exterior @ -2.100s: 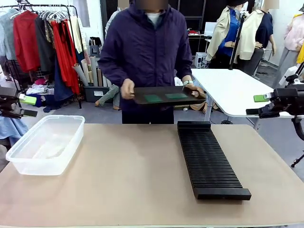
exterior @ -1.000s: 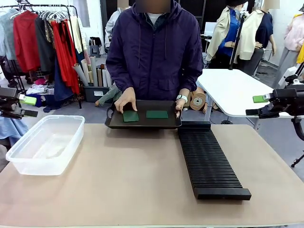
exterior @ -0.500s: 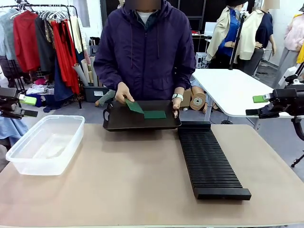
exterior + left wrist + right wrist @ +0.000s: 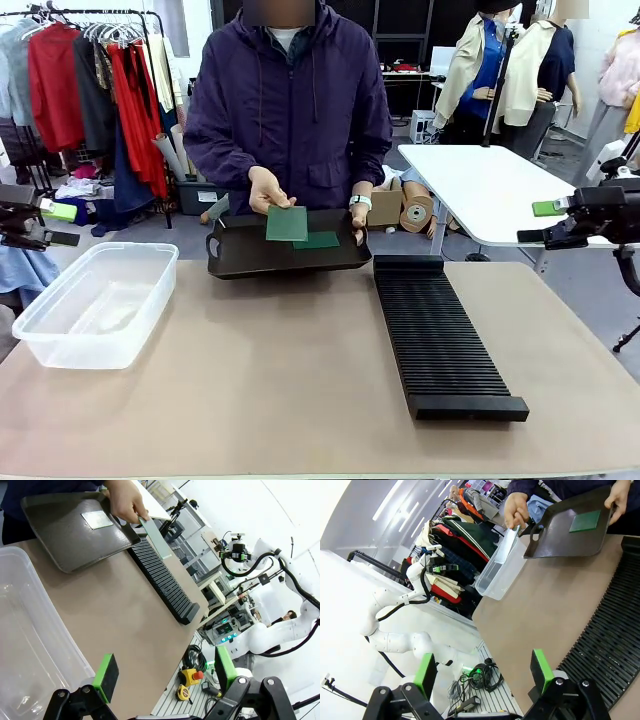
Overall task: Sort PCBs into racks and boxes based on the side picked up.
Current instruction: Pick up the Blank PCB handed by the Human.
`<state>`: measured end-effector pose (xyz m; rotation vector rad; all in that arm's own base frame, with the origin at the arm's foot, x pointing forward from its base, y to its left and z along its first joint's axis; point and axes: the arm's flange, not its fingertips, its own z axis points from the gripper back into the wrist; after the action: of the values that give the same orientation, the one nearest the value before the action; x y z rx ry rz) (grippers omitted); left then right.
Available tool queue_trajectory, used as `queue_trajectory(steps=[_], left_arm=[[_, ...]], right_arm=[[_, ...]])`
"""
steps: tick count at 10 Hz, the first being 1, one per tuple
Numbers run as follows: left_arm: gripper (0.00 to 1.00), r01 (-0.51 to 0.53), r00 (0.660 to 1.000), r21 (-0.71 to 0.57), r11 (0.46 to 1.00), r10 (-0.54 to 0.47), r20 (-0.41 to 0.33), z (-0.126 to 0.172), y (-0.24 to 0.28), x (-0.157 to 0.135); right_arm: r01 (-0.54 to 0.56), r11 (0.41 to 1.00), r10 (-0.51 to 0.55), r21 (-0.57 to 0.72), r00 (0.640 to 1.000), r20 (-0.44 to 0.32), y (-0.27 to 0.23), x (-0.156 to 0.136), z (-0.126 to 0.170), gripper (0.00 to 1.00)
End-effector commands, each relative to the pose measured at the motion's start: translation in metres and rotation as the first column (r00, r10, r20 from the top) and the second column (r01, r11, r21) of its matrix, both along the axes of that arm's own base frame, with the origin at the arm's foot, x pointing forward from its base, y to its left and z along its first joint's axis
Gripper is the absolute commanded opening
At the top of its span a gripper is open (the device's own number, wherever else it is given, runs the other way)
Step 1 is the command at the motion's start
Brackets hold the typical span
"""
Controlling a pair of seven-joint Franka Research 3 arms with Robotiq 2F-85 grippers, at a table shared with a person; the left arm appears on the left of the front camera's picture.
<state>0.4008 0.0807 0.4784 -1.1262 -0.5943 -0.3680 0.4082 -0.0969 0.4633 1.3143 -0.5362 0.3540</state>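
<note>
**Front view.** The left gripper (image 4: 58, 224) is partly cut off at the left edge. Its fingers are spread wide with nothing between them. The right gripper (image 4: 545, 221) at the right edge is spread wide too, and it holds nothing. At the far side, one hand (image 4: 267, 190) holds the lifted PCB (image 4: 287, 223) by its top edge, above the tray (image 4: 255, 260). It hides a corner of the second PCB (image 4: 324, 240), which lies flat on the tray. The other hand (image 4: 358, 215) grips the tray's right end.

Half a second ago the lifted board leaned low over the tray. Now it stands up and faces us, and the tray sits a bit more to the left.

The rack (image 4: 440, 335) on the right is long and black with many thin slots. The box (image 4: 95, 300) on the left is clear plastic with a rectangular rim.

**Left wrist view.** The green pads stand far apart (nothing between them). The lifted PCB (image 4: 156, 534) shows edge-on, so its color is hard to tell. The box (image 4: 27, 640) is cut off.

**Right wrist view.** The rack (image 4: 610, 640) is cut off. The lifted PCB (image 4: 509, 542) looks pale and thin.
</note>
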Motion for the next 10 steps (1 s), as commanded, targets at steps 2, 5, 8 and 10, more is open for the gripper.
queue_trajectory(steps=[2, 5, 8, 10], left_arm=[[1.0, -0.007, 1.0, 0.003, 1.0, 0.007, -0.004, 0.002, 0.001, 0.0], [1.0, -0.007, 1.0, 0.003, 1.0, 0.007, -0.004, 0.002, 0.001, 0.0], [1.0, -0.026, 1.0, -0.019, 1.0, 0.025, -0.016, -0.003, -0.007, 0.01], [1.0, -0.014, 0.999, -0.062, 0.998, 0.011, -0.038, -0.015, -0.029, 0.036]], right_arm=[[-0.003, 1.0, 0.003, 0.008, 1.0, 0.0, 0.0, 0.0, 0.002, 1.0], [-0.003, 1.0, 0.003, 0.008, 1.0, 0.0, 0.0, 0.0, 0.002, 1.0], [-0.003, 1.0, 0.003, 0.008, 1.0, 0.0, 0.0, 0.0, 0.002, 1.0], [-0.003, 1.0, 0.003, 0.008, 1.0, 0.0, 0.0, 0.0, 0.002, 1.0]])
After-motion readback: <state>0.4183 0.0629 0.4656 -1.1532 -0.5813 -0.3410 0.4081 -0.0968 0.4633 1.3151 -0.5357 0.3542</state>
